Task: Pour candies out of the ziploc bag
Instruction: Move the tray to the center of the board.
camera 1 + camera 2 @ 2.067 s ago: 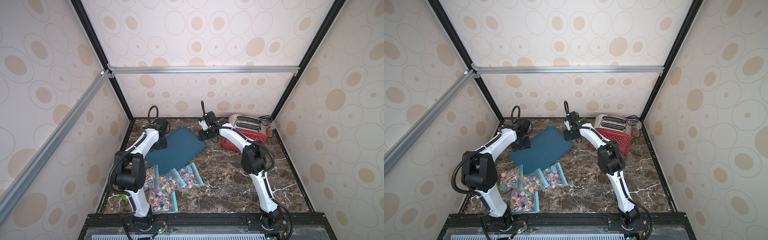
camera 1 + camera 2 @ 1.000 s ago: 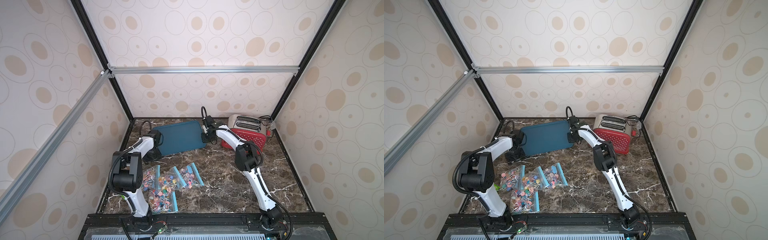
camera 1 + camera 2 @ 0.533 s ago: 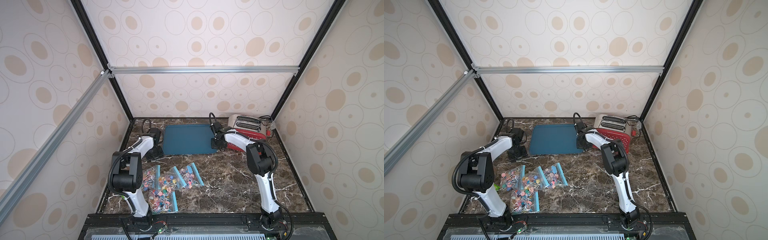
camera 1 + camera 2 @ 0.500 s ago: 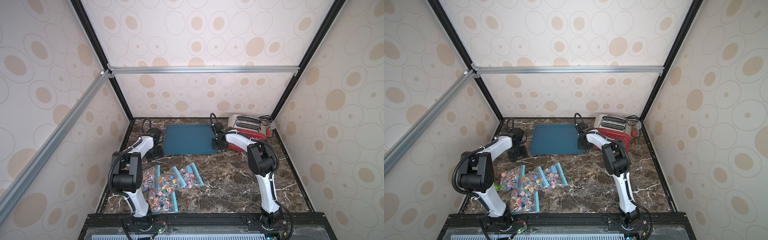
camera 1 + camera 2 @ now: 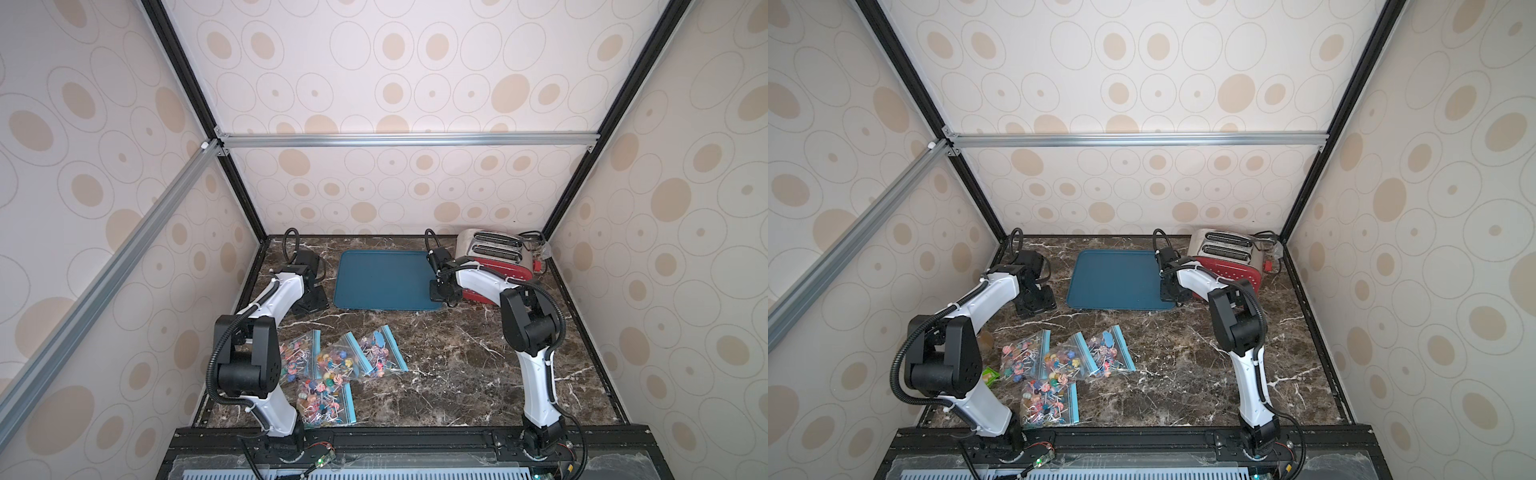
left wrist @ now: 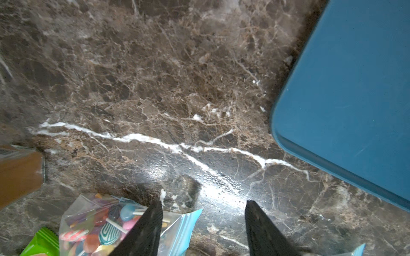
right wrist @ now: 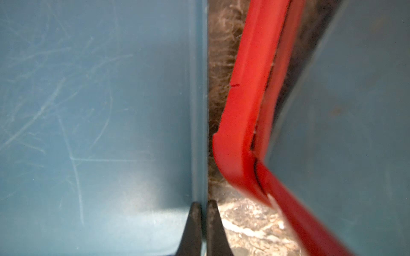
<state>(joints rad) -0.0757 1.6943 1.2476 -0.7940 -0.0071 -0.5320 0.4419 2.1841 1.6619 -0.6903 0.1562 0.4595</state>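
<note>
Several clear ziploc bags with blue zip strips lie flat at the table's front left; one ziploc bag [image 5: 338,365] [image 5: 1059,361] is in the middle of the group. Multicoloured candies [image 5: 320,399] [image 6: 106,230] on white sticks fill them. My left gripper [image 5: 311,309] [image 5: 1036,307] [image 6: 203,202] hangs open over bare marble, left of the blue tray [image 5: 382,278] [image 5: 1115,278] [image 6: 355,88]. One bag's zip corner [image 6: 188,218] shows beside its finger. My right gripper [image 5: 440,297] [image 5: 1169,297] [image 7: 203,202] is shut on the tray's right rim [image 7: 198,110].
A red and silver toaster [image 5: 494,257] [image 5: 1225,253] [image 7: 244,110] stands at the back right, close beside the tray and my right gripper. A green packet [image 6: 42,243] [image 5: 990,376] and a brown box [image 6: 17,172] lie left of the bags, by my left arm.
The tray swung from a skewed lie to square and slid right, with my right gripper on its rim. My left gripper came away from it and stays to its left.
</note>
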